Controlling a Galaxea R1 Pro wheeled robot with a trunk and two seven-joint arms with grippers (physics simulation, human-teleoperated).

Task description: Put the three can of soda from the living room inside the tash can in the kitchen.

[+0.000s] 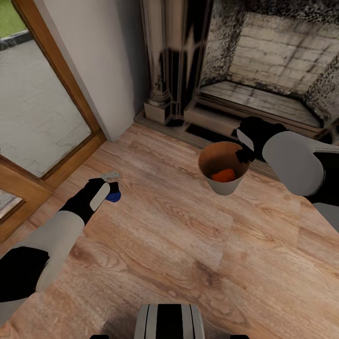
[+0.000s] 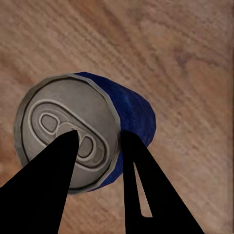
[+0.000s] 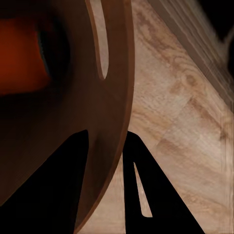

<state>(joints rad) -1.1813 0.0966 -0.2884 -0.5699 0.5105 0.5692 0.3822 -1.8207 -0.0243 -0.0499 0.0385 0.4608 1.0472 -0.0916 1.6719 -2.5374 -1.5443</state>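
Note:
My left gripper [image 1: 109, 188] hangs low over the wood floor, shut on the dark blue can of soda [image 1: 113, 196]. The left wrist view has that can [image 2: 131, 107] side-on with its silvery top towards the camera, one finger [image 2: 53, 170] across the top and the other against the blue side. To the right, my right gripper [image 1: 245, 154] is shut on the rim of the tash can [image 1: 226, 187], held off the floor. An orange can [image 1: 222, 175] lies in its coppery inside. In the right wrist view the bin's wall [image 3: 114, 97] runs between the fingers, with an orange blur [image 3: 19, 58] inside.
The dark ornate fireplace [image 1: 263, 70] and its raised hearth stand straight ahead, close behind the bin. A wood-framed glass door [image 1: 42, 117] runs along the left, with a white wall [image 1: 103, 56] between. Wood floor [image 1: 179, 245] stretches towards my base [image 1: 169, 322].

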